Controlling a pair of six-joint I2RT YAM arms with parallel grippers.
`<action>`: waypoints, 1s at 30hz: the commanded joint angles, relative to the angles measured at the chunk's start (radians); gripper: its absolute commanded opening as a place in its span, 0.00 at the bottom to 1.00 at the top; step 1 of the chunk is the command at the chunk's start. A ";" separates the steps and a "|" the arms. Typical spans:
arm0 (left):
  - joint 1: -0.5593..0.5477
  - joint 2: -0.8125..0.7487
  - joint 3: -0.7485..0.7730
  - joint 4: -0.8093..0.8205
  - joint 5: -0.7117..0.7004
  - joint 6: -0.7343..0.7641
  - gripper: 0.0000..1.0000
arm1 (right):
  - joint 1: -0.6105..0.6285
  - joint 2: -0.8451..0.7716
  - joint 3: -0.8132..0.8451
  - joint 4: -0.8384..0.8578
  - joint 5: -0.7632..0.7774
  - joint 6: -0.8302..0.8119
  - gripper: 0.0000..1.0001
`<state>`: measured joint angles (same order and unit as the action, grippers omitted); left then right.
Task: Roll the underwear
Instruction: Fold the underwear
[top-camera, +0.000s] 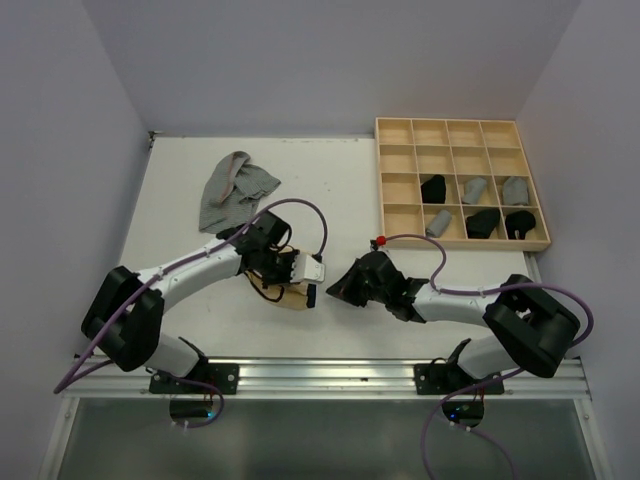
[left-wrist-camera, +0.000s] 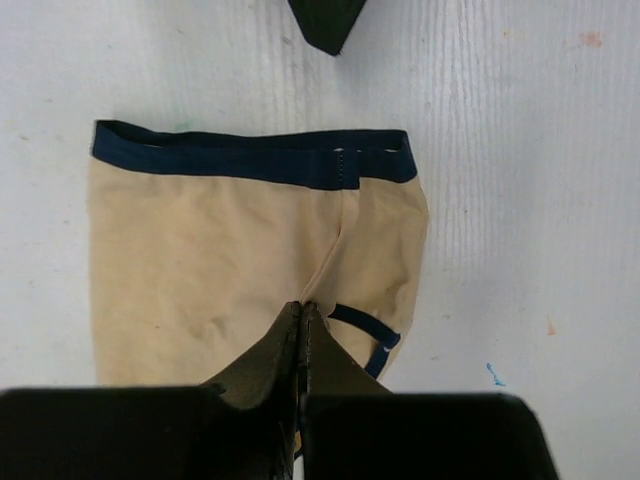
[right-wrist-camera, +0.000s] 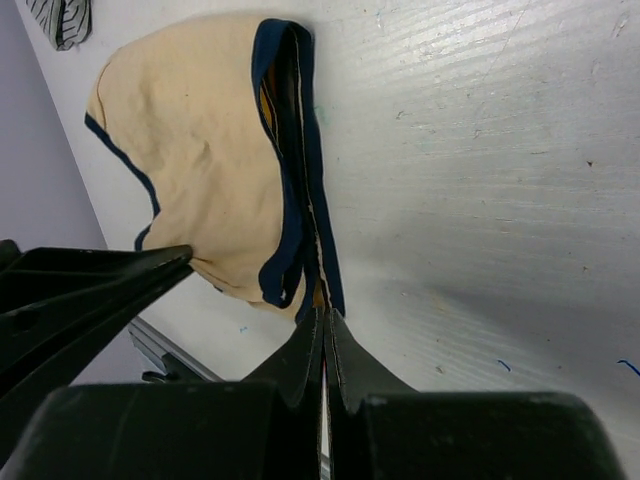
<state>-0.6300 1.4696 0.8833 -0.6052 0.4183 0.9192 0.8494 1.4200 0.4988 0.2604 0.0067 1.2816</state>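
Though the top view shows little of it, the tan underwear (top-camera: 289, 301) lies on the worktop (top-camera: 330, 180), left of the grid tray (top-camera: 462, 127). From the left wrist, the left claw (left-wrist-camera: 302, 308) is fully closed, tips on the cloth. A thin pinch could slip and spoil the roll. From the right wrist, the right claw (right-wrist-camera: 322, 315) is likewise closed at the waistband. I cannot tell whether either holds cloth.

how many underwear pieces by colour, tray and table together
black underwear: 3, all in the tray
grey underwear: 4, with 3 in the tray and the grey heap on the table counted as one
tan underwear: 1, on the table
total: 8
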 joint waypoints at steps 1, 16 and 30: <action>-0.005 -0.051 0.063 -0.031 0.011 -0.020 0.00 | -0.006 0.005 -0.005 0.059 -0.004 0.024 0.00; -0.002 -0.089 0.118 -0.071 0.036 -0.045 0.00 | -0.004 0.333 0.017 0.445 -0.073 0.186 0.00; -0.002 -0.101 0.085 -0.051 0.066 -0.102 0.00 | -0.004 0.248 -0.014 0.350 -0.027 0.148 0.00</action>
<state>-0.6300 1.3907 0.9630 -0.6743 0.4496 0.8536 0.8494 1.7317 0.5110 0.6144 -0.0517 1.4467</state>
